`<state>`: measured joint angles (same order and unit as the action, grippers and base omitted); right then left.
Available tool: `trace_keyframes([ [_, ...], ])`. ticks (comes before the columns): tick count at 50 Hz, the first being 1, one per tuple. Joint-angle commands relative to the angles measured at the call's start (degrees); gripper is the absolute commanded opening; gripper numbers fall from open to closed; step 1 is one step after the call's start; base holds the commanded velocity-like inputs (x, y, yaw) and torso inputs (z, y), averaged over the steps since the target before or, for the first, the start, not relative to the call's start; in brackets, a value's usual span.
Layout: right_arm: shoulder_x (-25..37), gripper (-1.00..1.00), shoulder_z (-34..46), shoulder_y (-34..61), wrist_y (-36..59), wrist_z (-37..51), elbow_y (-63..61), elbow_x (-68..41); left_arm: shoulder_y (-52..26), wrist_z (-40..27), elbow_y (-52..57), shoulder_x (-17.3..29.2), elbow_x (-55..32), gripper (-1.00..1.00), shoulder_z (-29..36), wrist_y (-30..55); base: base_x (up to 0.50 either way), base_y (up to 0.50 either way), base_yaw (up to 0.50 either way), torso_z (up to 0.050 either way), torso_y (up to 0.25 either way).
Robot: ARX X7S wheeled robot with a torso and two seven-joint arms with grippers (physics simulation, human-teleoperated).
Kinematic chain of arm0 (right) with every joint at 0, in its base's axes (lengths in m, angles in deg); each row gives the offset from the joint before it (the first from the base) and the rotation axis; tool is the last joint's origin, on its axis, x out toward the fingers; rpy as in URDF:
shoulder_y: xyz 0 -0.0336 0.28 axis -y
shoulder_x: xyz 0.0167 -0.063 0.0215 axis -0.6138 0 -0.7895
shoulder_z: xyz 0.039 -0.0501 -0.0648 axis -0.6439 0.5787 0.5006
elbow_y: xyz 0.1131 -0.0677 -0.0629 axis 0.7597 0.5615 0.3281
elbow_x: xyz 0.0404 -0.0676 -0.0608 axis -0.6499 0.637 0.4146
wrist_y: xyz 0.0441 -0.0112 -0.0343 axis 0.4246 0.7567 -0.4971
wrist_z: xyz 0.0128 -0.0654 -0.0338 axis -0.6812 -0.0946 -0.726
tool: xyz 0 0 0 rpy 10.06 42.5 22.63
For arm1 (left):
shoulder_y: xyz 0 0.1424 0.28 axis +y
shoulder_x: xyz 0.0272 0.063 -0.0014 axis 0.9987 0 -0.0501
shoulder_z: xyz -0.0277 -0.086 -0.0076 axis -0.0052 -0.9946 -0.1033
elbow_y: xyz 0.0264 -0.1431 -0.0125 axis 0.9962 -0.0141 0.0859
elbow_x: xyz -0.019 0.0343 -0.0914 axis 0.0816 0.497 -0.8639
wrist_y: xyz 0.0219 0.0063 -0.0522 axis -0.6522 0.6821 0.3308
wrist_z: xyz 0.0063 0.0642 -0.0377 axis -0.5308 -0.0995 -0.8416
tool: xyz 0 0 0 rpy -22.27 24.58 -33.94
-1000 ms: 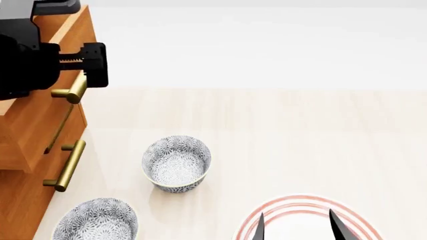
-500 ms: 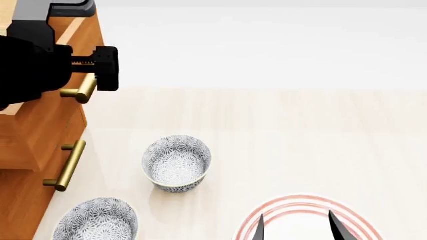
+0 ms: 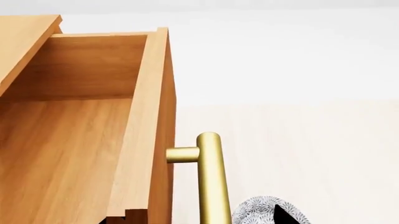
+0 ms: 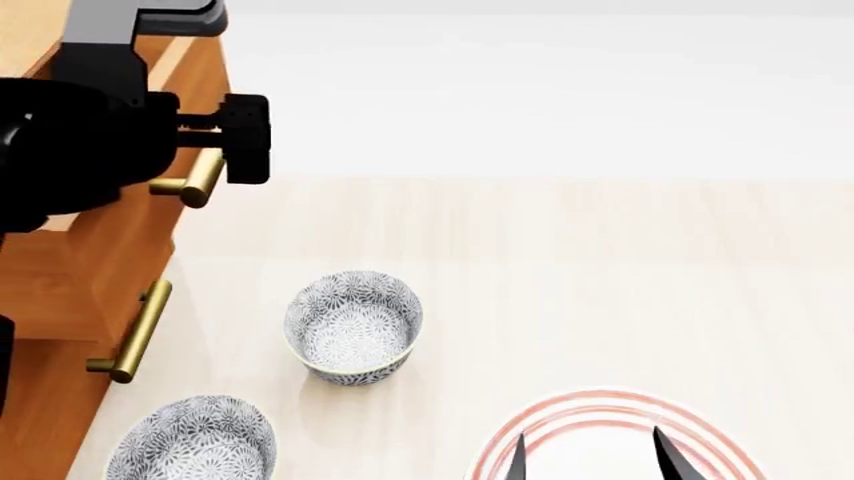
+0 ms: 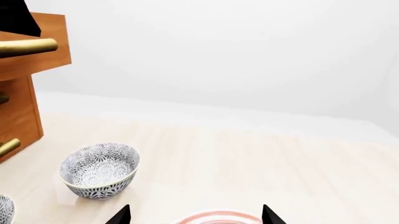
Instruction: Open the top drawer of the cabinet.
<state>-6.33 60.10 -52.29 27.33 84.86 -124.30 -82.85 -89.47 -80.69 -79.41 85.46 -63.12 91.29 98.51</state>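
Orange-brown wooden top drawer (image 3: 74, 140), partly drawn out of the boxy wooden cabinet (image 4: 60, 300) at table's left; left pincer (image 4: 220, 140) stands open astride its rigid, likely slippery brass bar handle (image 3: 210, 182).

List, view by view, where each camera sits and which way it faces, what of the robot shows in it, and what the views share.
Head view: from the head, down over the table; left gripper at the top drawer's handle, right gripper tips low.
Left wrist view: on the left arm, into the open top drawer; two black tips.
Right wrist view: on the right arm, across the table toward the cabinet; two tips.
Shared: brass handle, patterned bowl.
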Motion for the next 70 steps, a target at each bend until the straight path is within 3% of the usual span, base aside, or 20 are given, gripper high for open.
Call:
trace_keyframes([
  [1,0.07,1.0,0.18,-0.25,-0.72,-0.23,0.59,0.22,4.45,3.33,-3.41,-1.19,-16.02,1.0,2.92,0.22,0.0,0.0,0.0,0.0,0.0],
  [27,0.77,1.0,-0.37,-0.47,-0.55,0.13,-0.25,-0.71,4.7,-7.12,-0.52,-1.3,-40.63,1.0,17.35,-1.42,-0.01,0.0,0.0,0.0,0.0],
  [39,0.78,1.0,-0.02,-0.48,-0.48,0.44,-0.22,-0.55,4.39,-13.2,1.38,-1.3,-58.64,1.0,32.37,-6.36,-0.01,0.0,0.0,0.0,0.002],
  [43,0.84,1.0,0.19,-0.82,-0.76,0.46,-0.28,-0.3,4.31,-15.27,2.87,-1.26,-63.0,1.0,34.75,-7.24,-0.02,0.0,0.0,0.0,0.0],
  [53,0.85,1.0,0.58,-0.74,-0.52,0.73,-0.11,-0.16,4.24,-16.79,4.54,-1.31,-76.02,1.0,45.42,-12.54,-0.02,0.0,0.0,0.0,0.002],
  [70,2.17,1.0,-1.58,-3.41,-1.72,1.12,-1.22,-1.13,-1.56,-17.84,8.92,-1.37,-103.81,1.0,72.61,-26.16,-0.02,0.0,0.0,0.0,0.003],
])
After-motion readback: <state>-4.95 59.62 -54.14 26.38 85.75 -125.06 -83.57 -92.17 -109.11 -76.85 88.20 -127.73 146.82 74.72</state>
